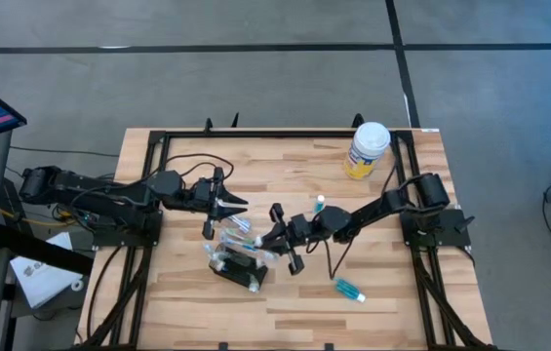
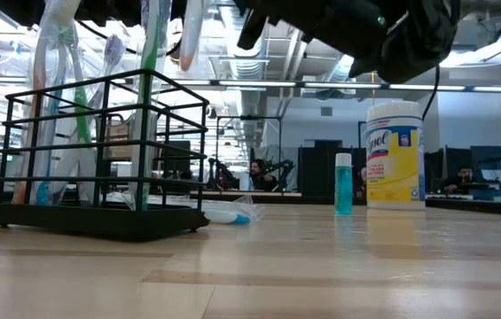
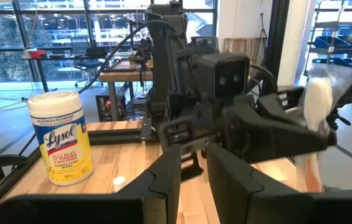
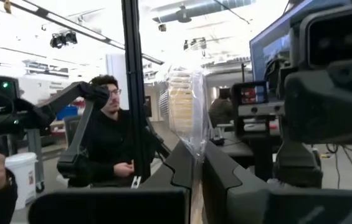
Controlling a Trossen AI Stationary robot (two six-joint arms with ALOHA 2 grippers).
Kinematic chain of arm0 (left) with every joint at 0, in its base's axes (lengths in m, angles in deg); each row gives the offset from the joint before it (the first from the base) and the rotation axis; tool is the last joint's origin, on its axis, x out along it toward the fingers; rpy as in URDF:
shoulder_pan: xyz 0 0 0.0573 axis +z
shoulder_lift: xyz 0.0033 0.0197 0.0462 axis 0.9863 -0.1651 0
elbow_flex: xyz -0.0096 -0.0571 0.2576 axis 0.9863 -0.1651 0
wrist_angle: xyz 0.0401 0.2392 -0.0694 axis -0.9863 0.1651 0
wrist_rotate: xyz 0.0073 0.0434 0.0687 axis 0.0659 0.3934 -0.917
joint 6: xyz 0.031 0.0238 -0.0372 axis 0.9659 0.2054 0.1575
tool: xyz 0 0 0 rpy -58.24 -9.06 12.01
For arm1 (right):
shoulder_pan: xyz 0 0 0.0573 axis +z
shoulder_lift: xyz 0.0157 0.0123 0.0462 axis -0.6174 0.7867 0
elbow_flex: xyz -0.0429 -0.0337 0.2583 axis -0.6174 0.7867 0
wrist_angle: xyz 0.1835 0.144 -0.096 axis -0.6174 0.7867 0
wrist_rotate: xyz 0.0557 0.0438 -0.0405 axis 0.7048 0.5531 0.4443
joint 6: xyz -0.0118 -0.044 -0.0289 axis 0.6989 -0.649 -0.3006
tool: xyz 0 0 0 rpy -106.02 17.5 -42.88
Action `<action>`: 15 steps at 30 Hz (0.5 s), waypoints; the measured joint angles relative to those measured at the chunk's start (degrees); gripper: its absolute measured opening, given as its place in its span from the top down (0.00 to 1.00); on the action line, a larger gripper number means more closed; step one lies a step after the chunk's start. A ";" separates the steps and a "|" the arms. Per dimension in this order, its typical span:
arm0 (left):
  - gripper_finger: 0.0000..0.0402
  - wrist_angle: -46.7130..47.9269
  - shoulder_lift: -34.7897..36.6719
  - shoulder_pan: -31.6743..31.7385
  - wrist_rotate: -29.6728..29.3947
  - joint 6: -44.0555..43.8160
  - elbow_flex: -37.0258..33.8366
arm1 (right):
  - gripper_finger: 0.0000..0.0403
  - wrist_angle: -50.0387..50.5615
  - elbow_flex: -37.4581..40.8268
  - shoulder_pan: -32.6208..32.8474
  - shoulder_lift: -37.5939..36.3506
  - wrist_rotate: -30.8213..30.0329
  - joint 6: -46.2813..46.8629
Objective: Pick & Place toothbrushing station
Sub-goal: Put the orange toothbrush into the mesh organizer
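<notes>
The toothbrushing station [image 1: 237, 267] [image 2: 99, 151] is a black wire holder standing on its flat base near the table's middle, with several toothbrushes upright in it. My right gripper [image 1: 275, 234] [image 4: 197, 163] is just right of and above the station, shut on a toothbrush in a clear wrapper [image 4: 188, 106] [image 3: 316, 106]. In the low view a white toothbrush end [image 2: 191, 35] hangs over the station's top. My left gripper [image 1: 234, 203] [image 3: 193, 174] is held level behind and left of the station. Its fingers stand a narrow gap apart with nothing between them. My right gripper pinches the wrapped toothbrush between its two fingers, below the bristled head [image 4: 192, 144]. The fingers come nearly level from the table's right side and lie across the brush. The brush stands roughly upright, lifted clear of the table; the fingers hide how far down it reaches.
A white-lidded yellow wipes canister [image 1: 366, 149] [image 2: 395, 155] [image 3: 60, 137] stands at the far right. One small teal bottle [image 1: 348, 290] lies at the near right, and another [image 1: 320, 205] [image 2: 343, 183] stands behind my right arm. A black frame [image 1: 285, 134] rims the table.
</notes>
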 joint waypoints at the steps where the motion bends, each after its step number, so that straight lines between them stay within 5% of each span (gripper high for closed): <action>1: 0.82 -0.04 0.00 0.00 0.00 -0.02 0.00 | 1.00 -0.01 -0.20 -0.01 0.33 0.27 0.11; 15: 0.82 -0.04 0.00 0.00 0.00 0.00 0.00 | 0.99 3.87 -0.47 0.78 0.43 0.62 -1.84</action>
